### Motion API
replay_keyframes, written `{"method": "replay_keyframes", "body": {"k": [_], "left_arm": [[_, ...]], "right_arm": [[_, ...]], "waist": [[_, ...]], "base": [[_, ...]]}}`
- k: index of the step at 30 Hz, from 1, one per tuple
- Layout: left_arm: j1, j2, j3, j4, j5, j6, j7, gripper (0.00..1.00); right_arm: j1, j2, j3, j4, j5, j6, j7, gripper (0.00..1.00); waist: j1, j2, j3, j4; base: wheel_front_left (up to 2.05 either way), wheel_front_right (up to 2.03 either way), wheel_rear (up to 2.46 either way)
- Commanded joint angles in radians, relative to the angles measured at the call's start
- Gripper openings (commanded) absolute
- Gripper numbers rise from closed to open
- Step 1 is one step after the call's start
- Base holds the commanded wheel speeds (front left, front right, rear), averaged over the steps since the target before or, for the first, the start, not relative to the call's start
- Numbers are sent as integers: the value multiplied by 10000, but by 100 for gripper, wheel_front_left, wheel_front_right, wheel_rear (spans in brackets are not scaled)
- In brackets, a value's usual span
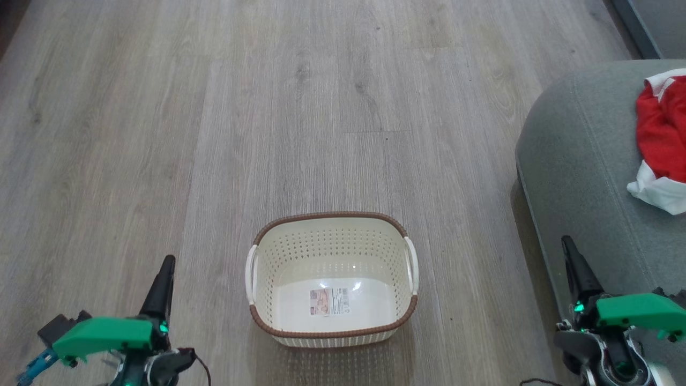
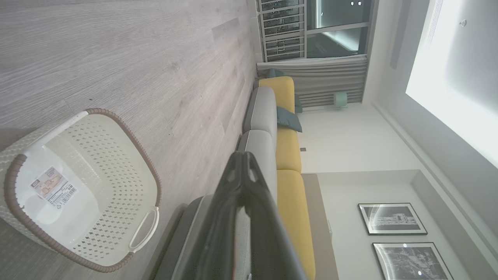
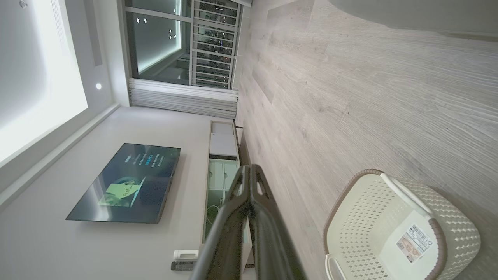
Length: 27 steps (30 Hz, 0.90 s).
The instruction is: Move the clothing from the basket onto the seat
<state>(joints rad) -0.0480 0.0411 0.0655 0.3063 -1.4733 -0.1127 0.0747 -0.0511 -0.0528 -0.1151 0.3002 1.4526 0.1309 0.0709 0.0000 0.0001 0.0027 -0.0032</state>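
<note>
The cream basket [image 1: 332,321] with its brown rim stands on the wood floor in front of me, holding just a sticker on its bottom. It also shows in the left wrist view [image 2: 116,163] and the right wrist view [image 3: 365,217]. The red and white clothing [image 1: 662,142] lies bunched on the grey-green seat [image 1: 579,177] at the right edge. My left gripper [image 1: 167,264] is shut and holds nothing, low at the left of the basket. My right gripper [image 1: 567,244] is shut and holds nothing too, its fingers over the seat's front corner.
Wood floor [image 1: 268,107] stretches ahead and to the left. In the left wrist view a grey and yellow sofa [image 2: 286,128] runs along a wall with framed pictures. A wall television [image 3: 124,182] and a low cabinet [image 3: 221,175] appear in the right wrist view.
</note>
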Motion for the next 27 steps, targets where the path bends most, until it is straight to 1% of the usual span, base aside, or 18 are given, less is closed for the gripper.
{"method": "replay_keyframes", "body": {"k": [1,10,27], "left_arm": [[-550,86,361,-411,-288,-107,95,0],[-601,91,484,-604,-1331,-179,382,0],[-602,91,485,-609,-1351,-180,387,0]], "right_arm": [[-519,0,137,-428,326,-1,127,0],[-568,26,12,-552,1535,-2,421,0],[-569,26,11,-554,1558,-2,425,0]], "waist": [[0,-1,0,4],[0,-1,4,32],[0,-1,4,32]], "base": [[0,0,0],[0,0,0],[0,0,0]]}}
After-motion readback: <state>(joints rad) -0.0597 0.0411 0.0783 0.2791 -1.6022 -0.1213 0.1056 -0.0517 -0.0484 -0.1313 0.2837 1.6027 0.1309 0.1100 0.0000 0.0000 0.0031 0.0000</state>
